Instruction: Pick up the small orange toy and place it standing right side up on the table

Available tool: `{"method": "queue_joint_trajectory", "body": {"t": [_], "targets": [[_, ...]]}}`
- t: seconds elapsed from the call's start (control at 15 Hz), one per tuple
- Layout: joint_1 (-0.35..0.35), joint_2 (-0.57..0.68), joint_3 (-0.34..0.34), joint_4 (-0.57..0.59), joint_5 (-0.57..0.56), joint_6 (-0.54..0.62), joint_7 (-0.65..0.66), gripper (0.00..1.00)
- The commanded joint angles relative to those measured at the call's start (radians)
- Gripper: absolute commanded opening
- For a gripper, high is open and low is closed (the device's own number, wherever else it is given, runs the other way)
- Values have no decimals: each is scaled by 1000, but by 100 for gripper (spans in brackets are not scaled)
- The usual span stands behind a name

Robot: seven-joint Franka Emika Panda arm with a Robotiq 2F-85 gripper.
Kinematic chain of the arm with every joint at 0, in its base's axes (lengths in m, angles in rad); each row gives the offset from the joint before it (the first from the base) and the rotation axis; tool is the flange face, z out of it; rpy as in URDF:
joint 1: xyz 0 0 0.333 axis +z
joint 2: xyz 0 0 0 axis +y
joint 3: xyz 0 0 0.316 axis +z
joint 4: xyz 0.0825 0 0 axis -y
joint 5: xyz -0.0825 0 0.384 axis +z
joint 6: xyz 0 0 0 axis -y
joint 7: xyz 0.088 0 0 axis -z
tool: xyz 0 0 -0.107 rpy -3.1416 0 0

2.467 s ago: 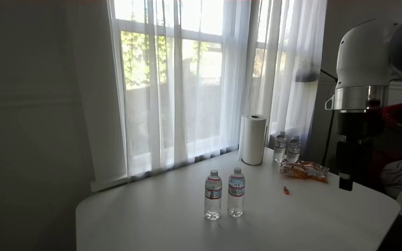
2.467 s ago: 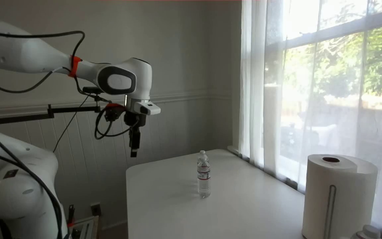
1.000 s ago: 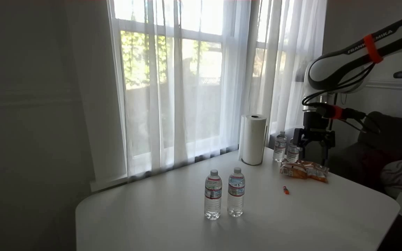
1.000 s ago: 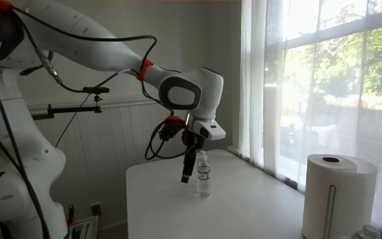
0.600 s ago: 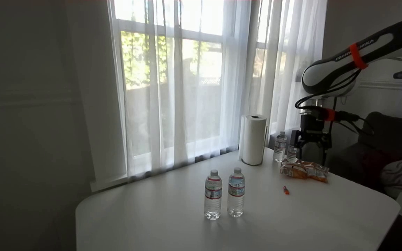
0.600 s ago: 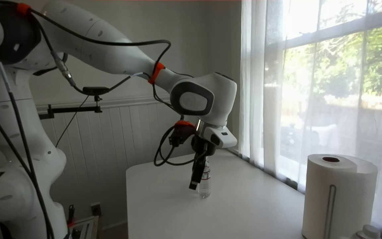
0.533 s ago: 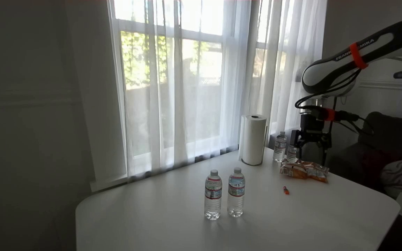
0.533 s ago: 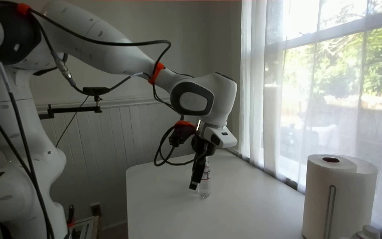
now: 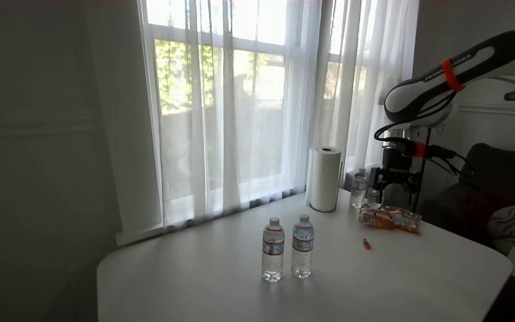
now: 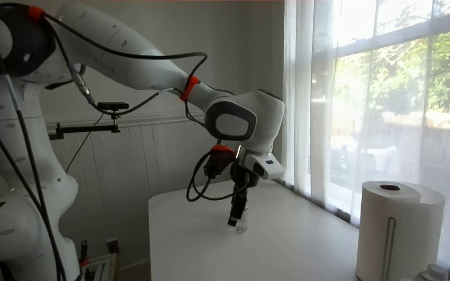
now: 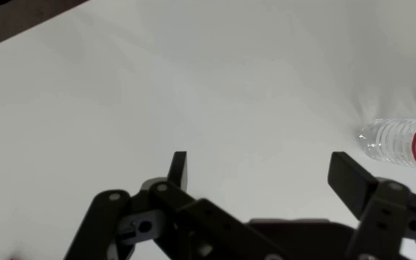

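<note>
The small orange toy [image 9: 366, 244] lies on the pale table [image 9: 186, 281] in an exterior view, in front of the snack bags. It does not show in the exterior view that has the paper towel close to the camera. A blurred orange speck sits at the bottom left edge of the wrist view; I cannot tell if it is the toy. My gripper [image 11: 260, 159] is open and empty above the table, its fingers wide apart with bare tabletop between them. In both exterior views the gripper [image 9: 397, 201] points down; here it [image 10: 233, 222] hangs in front of a water bottle.
Two water bottles [image 9: 273, 250] [image 9: 302, 248] stand mid-table; one [image 11: 399, 141] is right of the fingers in the wrist view. Snack bags [image 9: 389, 218], a paper towel roll [image 9: 324, 179] and two more bottles [image 9: 359, 188] stand at the window end. A table edge [image 11: 34, 27] shows top left.
The arm has turned, reached out over the table and come lower, with slower motion in the last half second. The toy, bottles and bags have not moved.
</note>
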Motion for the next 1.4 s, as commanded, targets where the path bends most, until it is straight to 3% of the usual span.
{"method": "queue_joint_trajectory", "body": {"t": [0.0, 0.27, 0.67, 1.33], "targets": [[-16, 124, -29, 85, 80, -14, -121, 100], [-46, 261, -45, 182, 139, -47, -223, 100], [-75, 449, -40, 352, 118, -63, -158, 100], [-132, 695, -23, 586, 131, -162, -158, 100]]}}
